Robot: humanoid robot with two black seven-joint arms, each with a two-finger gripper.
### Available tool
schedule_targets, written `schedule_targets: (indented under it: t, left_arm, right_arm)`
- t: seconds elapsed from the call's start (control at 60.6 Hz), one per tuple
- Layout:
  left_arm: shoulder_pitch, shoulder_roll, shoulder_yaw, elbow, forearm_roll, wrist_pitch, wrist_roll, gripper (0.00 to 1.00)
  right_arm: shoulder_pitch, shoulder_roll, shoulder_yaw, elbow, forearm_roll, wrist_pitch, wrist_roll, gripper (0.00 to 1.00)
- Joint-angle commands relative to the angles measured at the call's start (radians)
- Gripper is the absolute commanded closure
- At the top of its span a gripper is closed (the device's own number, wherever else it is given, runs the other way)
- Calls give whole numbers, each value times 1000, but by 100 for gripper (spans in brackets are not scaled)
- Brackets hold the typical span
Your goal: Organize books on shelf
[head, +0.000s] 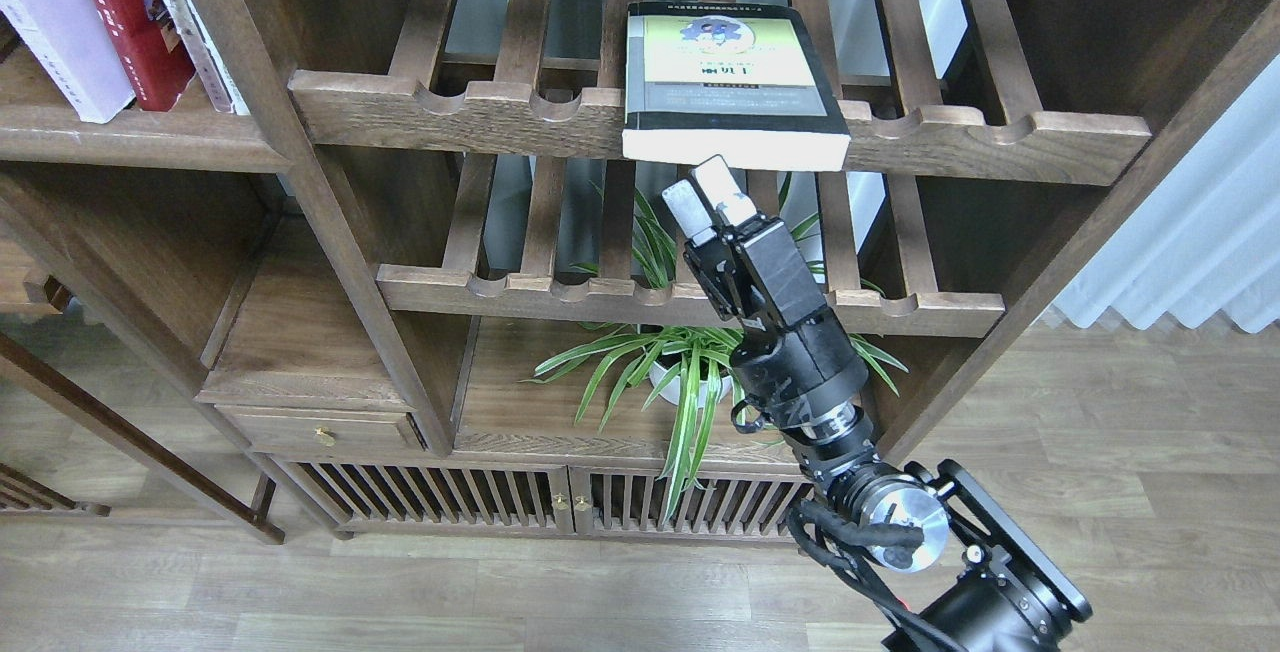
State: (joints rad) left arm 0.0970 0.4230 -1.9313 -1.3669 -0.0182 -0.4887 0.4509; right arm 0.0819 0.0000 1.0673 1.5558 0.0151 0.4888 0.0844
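Note:
A thick black-bordered yellow-green book (pixel 730 72) lies flat on the upper slatted rack (pixel 480 117), its page edge overhanging the front rail. My right gripper (pixel 705 194) is just below that overhanging edge, fingers pointing up with only a narrow gap between them, and holds nothing. A pale lavender-white book (pixel 55 32) and a red book (pixel 135 22) stand leaning on the solid dark-brown shelf (pixel 130 142) at the top left. My left gripper is out of view.
A thin book with a worn whitish spine (pixel 195 32) leans next to the red book. A second slatted rack (pixel 560 292) sits lower down, behind my right arm. A potted green plant (pixel 680 372) stands beneath it. A white curtain (pixel 1200 242) hangs at the right.

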Motion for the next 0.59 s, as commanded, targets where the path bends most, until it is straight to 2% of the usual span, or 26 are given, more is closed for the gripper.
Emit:
schedule_targets:
  t: [0.0,0.182,0.215,0.429,0.578]
  left_arm:
    - [0,-1,0,2,0,0,0,22]
    - [0,-1,-5,5,-5,0,-1,21]
    - [0,0,-5,8,-14,0,0,21]
    - [0,0,-6,12,-17,0,0,21]
    - [0,0,-6,14,-17,0,0,21]
  right_arm:
    - [15,0,0,0,0,0,0,5]
    - [42,0,2,0,3,0,-2,5]
    - [45,0,2,0,3,-60,-2,5]
    - [64,0,-1,0,5,-216,-2,5]
    - [110,0,0,0,8,-260,-2,5]
